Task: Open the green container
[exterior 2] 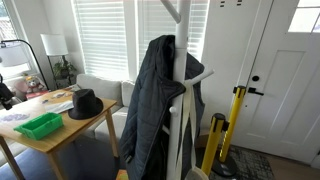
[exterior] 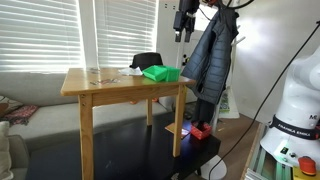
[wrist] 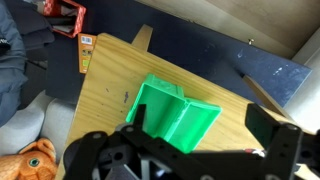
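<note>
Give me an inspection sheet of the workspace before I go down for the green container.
Surface: wooden table, standing on a dark platform.
Job's things: green container sits near a table edge; lid state unclear.
Clutter: black hat close beside the container; papers further along the table.
Gripper: gripper is open, high above the container, touching nothing.
Cables: a black cable hangs by the robot base.
Surroundings: a jacket hangs on a white rack next to the table; a red item lies on the platform below; window blinds behind.
</note>
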Motion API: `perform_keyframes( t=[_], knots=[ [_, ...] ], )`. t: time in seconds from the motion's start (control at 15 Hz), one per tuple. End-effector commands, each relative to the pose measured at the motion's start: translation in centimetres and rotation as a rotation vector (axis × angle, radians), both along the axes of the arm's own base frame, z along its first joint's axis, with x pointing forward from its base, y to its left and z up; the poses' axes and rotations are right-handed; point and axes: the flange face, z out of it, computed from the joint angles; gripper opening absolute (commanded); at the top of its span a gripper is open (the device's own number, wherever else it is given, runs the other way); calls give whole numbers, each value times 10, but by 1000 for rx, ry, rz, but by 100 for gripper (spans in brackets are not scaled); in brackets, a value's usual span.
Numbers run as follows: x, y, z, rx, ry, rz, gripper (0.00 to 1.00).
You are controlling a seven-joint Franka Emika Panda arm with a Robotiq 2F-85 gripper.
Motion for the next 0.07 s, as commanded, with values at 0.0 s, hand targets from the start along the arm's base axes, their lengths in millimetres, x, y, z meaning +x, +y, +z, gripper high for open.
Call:
perform_keyframes(
  t=[0.0],
  knots=[
    [0, 0, 0, -1, 1, 0, 100]
  ],
)
